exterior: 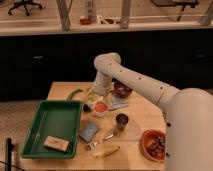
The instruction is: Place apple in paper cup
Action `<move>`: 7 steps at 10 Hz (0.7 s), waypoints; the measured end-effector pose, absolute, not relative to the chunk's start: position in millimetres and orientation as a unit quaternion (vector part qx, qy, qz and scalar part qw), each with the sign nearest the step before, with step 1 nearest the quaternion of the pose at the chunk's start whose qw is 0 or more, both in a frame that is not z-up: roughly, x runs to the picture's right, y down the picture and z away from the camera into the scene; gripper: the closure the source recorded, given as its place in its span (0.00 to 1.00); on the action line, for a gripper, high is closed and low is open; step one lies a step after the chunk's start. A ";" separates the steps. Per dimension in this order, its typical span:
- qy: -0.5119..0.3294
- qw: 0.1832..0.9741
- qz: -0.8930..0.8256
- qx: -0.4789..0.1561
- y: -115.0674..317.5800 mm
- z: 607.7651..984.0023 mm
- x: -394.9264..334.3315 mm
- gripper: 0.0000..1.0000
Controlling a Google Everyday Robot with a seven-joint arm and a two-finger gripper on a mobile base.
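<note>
We see the apple (101, 106) as a small red-orange round, resting in the mouth of the paper cup (101, 113). The cup is a short white one, and its pale rim shows around the fruit. The gripper (96, 98) hangs just above and slightly left of the cup. We cannot tell whether it is open or closed. Nothing stands between it and the cup.

Far left of the gripper and lower lies a green tray (35, 125) on the wooden table (137, 109), with a brown block (56, 144) in its near corner. Just left of the gripper, at about its height, lies a long green thing (75, 93). Below the gripper, nearer to us than the cup, lies a blue flat piece (90, 132). A silvery utensil (102, 140) and a yellow oblong (107, 151) lie nearer still.

Right of the gripper and lower stands a dark metallic cup (121, 121), near the paper cup but apart from it. Right of the gripper, close by, sits a dark red bowl (122, 91), partly behind the white arm (142, 86). Far right and low, at the table's corner, stands an orange bowl (152, 145) with dark contents.
</note>
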State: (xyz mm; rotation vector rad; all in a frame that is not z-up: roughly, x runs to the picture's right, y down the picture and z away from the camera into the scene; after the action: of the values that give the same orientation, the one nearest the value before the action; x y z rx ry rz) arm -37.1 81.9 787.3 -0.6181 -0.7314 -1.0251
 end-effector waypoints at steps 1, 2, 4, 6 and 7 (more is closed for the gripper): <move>-0.337 0.764 -0.472 -0.284 81.4 787.2 -38.2 0.20; -0.338 0.764 -0.472 -0.283 80.7 787.0 -38.6 0.20; -0.338 0.764 -0.470 -0.283 79.5 786.6 -37.9 0.20; -0.337 0.766 -0.468 -0.284 78.2 785.6 -36.4 0.20; -0.337 0.766 -0.468 -0.284 77.9 785.3 -36.4 0.20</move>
State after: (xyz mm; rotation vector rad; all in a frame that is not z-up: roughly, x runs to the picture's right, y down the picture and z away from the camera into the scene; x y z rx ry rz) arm -36.4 77.9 785.3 -0.6173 -0.7332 -1.0166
